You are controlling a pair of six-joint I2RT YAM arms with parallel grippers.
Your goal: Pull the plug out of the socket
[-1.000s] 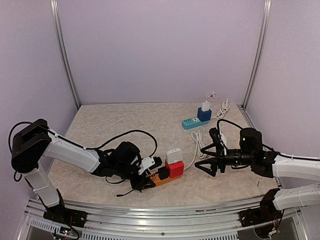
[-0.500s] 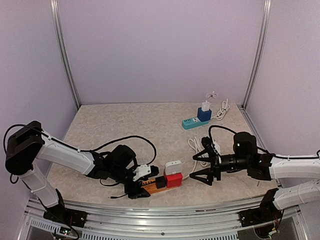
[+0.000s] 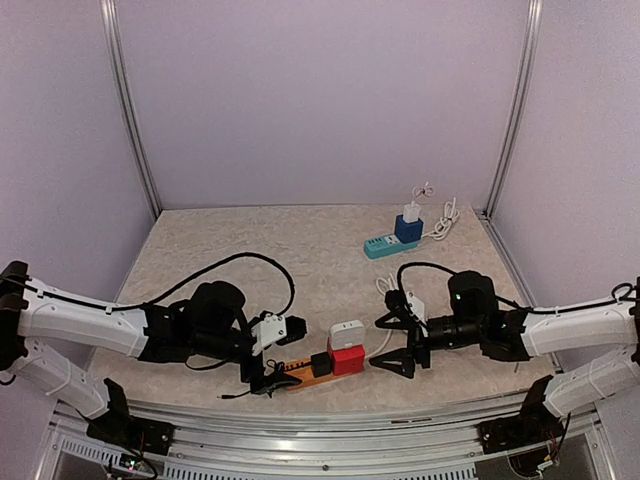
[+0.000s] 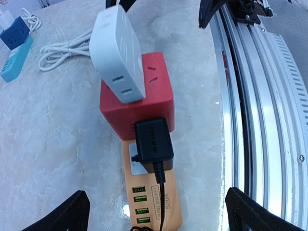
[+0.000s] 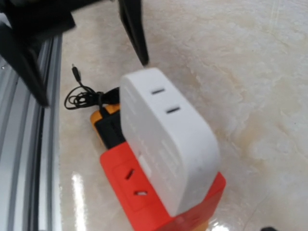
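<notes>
Black plug [image 4: 153, 144] is seen seated in the orange power strip [image 4: 155, 214], framed between the widely parted fingers of the left gripper [image 3: 272, 356], which touch nothing. The plug's body lies along the strip's long axis, its cable leaving toward the left gripper and ending in a small coil [image 3: 235, 393] near the table's front edge. From above, the strip runs roughly left to right, its right end slightly farther from the rail. At that end a red socket cube [image 4: 154, 96] is set just beside the plug, with a white adapter [image 4: 118, 57] plugged into its top and tilted. Just right of the cube, the right gripper [image 3: 385, 342] is held with its fingers spread, pointing at the cube and apart from it.

Compared with half a second ago, the left gripper has been drawn back slightly from the strip's left end, and the right gripper has been brought closer to the cube. Since a second ago the strip has been shifted toward the near edge.
</notes>
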